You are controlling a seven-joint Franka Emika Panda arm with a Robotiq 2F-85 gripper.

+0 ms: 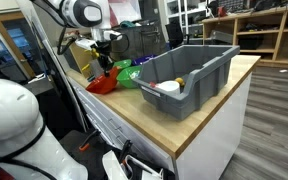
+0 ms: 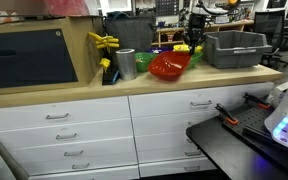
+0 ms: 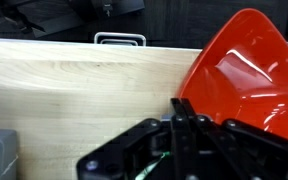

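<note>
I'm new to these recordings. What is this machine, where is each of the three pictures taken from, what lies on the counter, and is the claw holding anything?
The machine is a single robot arm with a two-fingered claw at its end. Two pictures come from cameras standing off in the room. The third comes from a camera on the arm's wrist, looking past the claw at the surface below. The claw holds a red bowl tilted over the wooden counter. On the counter stand a green bowl and a large grey bin with a few things inside. An exterior view also shows a metal can near the bowls. The claw is shut on the red bowl's rim.
</note>
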